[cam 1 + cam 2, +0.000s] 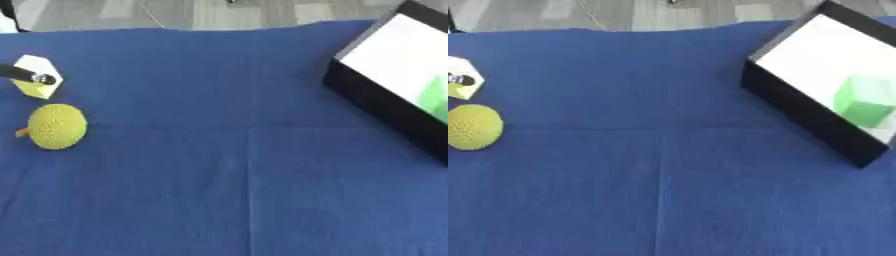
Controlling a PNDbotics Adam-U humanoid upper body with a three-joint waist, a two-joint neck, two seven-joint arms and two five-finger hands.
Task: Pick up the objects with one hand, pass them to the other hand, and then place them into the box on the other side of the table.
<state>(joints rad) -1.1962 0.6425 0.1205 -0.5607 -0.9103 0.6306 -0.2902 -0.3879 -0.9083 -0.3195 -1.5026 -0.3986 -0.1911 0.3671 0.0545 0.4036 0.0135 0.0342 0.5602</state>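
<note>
Judging by its bumpy skin, the yellow-green ball (57, 126) should be light and easy to hold round its middle, but I cannot tell how the left hand (26, 75) by the white block (39, 75) holds its fingers.

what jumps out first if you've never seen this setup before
The black-walled box with a white floor at the right edge stands out against the blue tablecloth, and a green cube already sits inside it. At the far left lies a bumpy yellow-green ball, and just behind it a white and yellow hexagonal block with a dark fingertip of the left hand reaching over it.
</note>
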